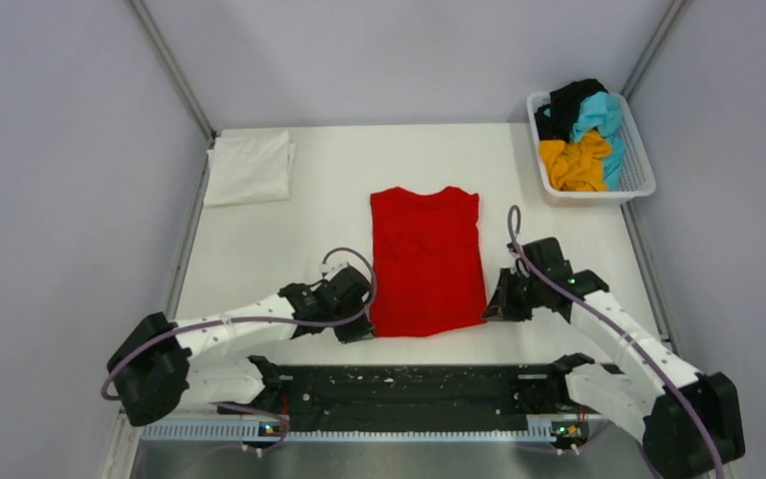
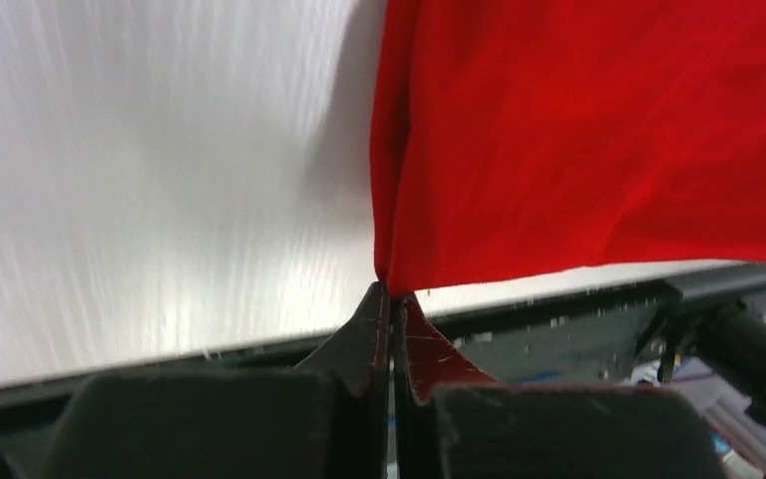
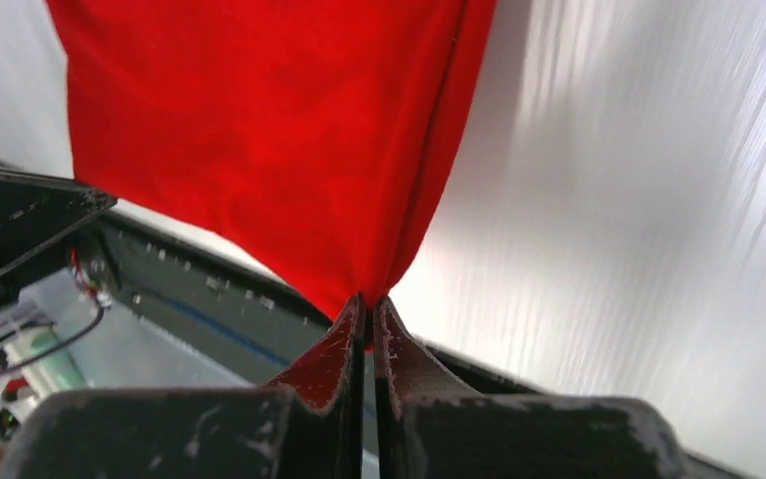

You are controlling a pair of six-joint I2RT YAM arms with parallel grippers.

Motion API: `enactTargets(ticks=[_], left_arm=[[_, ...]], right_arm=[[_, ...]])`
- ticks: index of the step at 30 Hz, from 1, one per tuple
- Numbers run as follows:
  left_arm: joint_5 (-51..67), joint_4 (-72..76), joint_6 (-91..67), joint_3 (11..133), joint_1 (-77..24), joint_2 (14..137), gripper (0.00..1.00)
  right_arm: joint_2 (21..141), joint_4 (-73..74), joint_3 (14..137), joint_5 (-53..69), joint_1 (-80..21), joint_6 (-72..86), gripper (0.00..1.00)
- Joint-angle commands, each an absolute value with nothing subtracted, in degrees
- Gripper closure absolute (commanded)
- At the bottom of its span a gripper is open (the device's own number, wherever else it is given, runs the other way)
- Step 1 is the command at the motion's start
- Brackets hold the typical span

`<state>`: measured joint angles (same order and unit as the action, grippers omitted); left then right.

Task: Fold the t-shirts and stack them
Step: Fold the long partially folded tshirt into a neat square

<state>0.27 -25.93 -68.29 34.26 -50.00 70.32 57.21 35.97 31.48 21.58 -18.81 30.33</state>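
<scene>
The left pincer [image 2: 391,291] and right pincer [image 3: 364,301] each clamp a near corner of the red t-shirt [image 1: 426,261], whose length runs straight ahead between them.

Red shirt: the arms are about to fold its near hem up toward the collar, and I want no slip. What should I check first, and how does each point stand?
1. Left gripper shut on the red shirt's near left corner: ok.
2. Right gripper shut on the near right corner: ok.
3. Every cloth layer caught in each grip: cannot tell.
4. Sides folded in, shirt lying as a narrow strip: ok.
5. Nothing lying on the red shirt: ok.
6. White shirt folded at the far left, apart from the red one: ok.
</scene>
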Motion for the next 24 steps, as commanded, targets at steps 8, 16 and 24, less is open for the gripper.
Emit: enactTargets(ticks=[8,16,24], left_arm=[[-7.35,-39.37,-73.65,44.02,-60.58,57.70,1.00],[-20.69,-38.53,-61.03,56.77,-55.15,60.87,1.00],[-12.81,-29.78,-49.32,64.37,-40.14,72.64,1.00]], right_arm=[[41.63,56.20,40.06,26.55,-20.57,33.19,1.00],[50.54,50.51,52.79,16.73,-18.99,28.89,1.00],[61.73,39.68,58.80,12.69,-12.99,29.54,1.00]])
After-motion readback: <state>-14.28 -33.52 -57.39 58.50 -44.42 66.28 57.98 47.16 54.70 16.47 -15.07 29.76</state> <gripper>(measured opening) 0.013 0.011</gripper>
